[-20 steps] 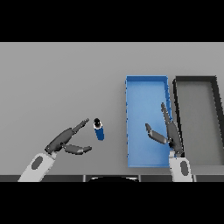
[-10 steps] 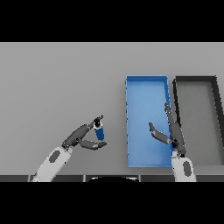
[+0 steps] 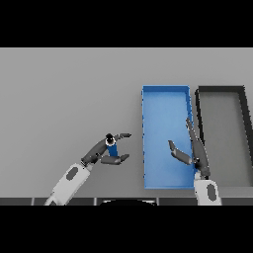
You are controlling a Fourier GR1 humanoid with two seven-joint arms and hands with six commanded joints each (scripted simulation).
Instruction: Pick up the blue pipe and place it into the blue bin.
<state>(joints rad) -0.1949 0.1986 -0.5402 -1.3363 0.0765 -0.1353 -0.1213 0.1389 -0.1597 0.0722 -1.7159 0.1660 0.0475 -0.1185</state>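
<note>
Left hand: the left hand (image 3: 101, 152) sits left of the blue bin (image 3: 166, 98), near its lower end, fingers and thumb curled round the blue pipe (image 3: 112, 147)
Blue pipe: stands roughly upright in that grasp, dark cap on top, just left of the blue bin's left wall and not inside it; I cannot tell whether its foot touches the table
Right hand: the right hand (image 3: 196, 150) hangs over the blue bin's right wall at its near end, fingers straight and spread apart, thumb reaching over the bin floor, holding nothing
Blue bin: long and open-topped, its floor bare; a narrow strip of table lies between its left wall and the pipe
Dark bin: a dark bin (image 3: 221, 90) lies parallel, just right of the blue bin, a thin gap between them
Table: the grey table (image 3: 64, 94) spreads wide and flat left of and beyond the blue bin
Change: half a second ago the left hand was closing on the pipe farther from the blue bin; now the hand is a little nearer its left wall, the pipe has not moved, and the right hand has barely shifted
</note>
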